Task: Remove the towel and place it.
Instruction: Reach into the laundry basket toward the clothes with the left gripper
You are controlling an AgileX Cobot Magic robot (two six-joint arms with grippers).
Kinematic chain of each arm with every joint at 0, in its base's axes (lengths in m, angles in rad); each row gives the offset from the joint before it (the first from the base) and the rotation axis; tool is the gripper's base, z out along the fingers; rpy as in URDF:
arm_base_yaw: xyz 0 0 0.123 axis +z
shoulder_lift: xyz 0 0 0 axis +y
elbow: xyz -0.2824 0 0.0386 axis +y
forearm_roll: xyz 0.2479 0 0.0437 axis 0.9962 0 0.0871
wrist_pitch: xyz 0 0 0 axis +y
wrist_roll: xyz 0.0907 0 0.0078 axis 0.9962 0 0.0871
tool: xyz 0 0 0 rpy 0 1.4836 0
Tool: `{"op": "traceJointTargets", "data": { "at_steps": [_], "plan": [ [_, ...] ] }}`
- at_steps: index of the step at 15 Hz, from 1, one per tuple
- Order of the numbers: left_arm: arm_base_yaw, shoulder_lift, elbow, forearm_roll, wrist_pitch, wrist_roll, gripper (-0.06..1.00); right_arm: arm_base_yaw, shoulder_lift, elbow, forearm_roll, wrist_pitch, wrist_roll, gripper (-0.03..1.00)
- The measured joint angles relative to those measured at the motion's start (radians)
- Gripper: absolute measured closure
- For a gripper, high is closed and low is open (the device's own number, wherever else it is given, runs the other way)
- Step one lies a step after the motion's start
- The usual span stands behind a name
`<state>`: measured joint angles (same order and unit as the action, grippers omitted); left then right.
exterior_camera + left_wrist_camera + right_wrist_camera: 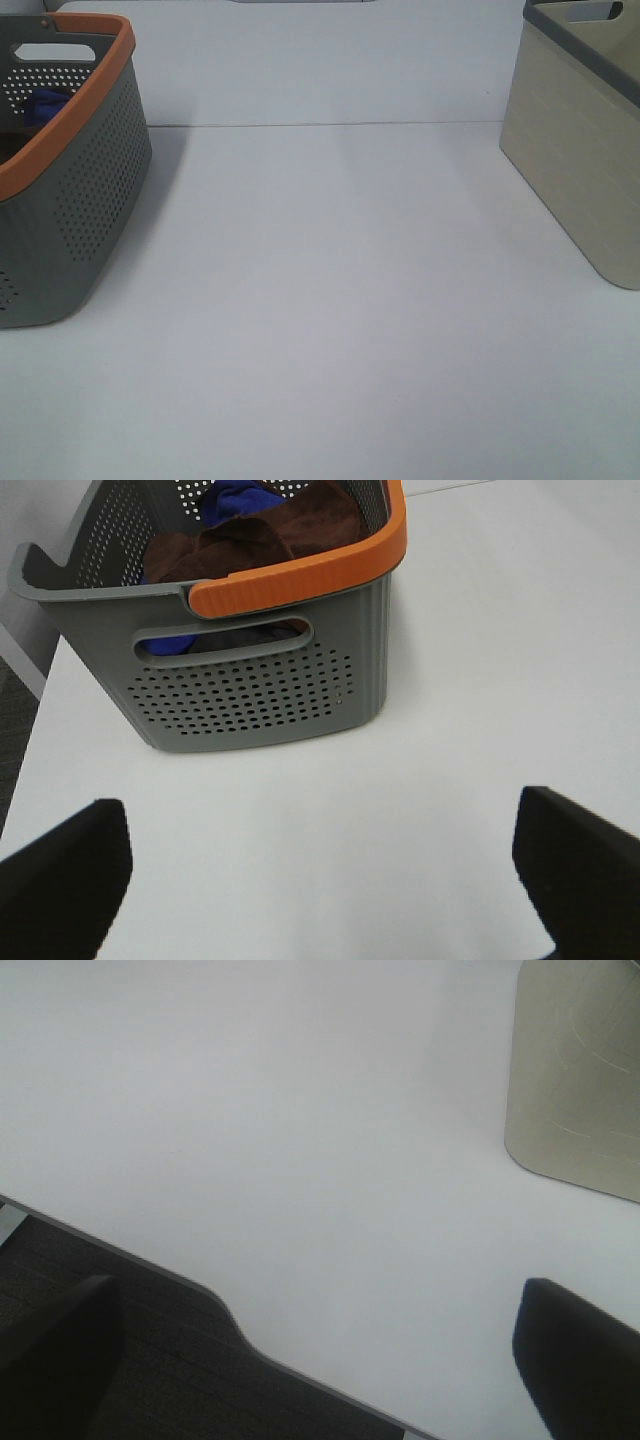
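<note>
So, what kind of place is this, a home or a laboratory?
Probably a lab test bench staged for laundry sorting: a plain white table, a grey perforated basket holding a maroon towel and a blue cloth, and a beige basket opposite.

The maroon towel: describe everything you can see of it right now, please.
The towel is dark reddish-brown with a soft, fuzzy terry look. It lies crumpled in folds inside the grey basket with the orange rim, heaped to about rim height and partly hidden by the basket wall. A blue cloth lies against it, showing behind it and lower down through the handle slot. No tag or hem can be made out. Only the left wrist view shows it clearly. Nothing grips it.
</note>
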<state>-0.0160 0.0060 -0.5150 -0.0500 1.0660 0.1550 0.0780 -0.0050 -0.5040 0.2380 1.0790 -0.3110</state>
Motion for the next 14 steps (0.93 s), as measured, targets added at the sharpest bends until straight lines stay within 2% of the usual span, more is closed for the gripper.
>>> {"op": "traceJointTargets", "data": {
  "at_steps": [3, 9, 10, 11, 14],
  "plan": [
    [0.0, 0.225, -0.159, -0.015, 0.139, 0.067, -0.05, 0.0, 0.0, 0.0, 0.0, 0.0, 0.0, 0.02],
    [0.0, 0.602, -0.439, -0.017, 0.156, 0.071, -0.05, 0.0, 0.0, 0.0, 0.0, 0.0, 0.0, 0.02],
    [0.0, 0.726, -0.528, -0.017, 0.156, 0.117, -0.05, 0.0, 0.0, 0.0, 0.0, 0.0, 0.0, 0.02],
    [0.0, 0.76, -0.555, -0.017, 0.156, 0.145, -0.05, 0.0, 0.0, 0.0, 0.0, 0.0, 0.0, 0.02],
    [0.0, 0.935, -0.705, -0.005, 0.155, 0.31, -0.05, 0.0, 0.0, 0.0, 0.0, 0.0, 0.0, 0.02]
  ]
}}
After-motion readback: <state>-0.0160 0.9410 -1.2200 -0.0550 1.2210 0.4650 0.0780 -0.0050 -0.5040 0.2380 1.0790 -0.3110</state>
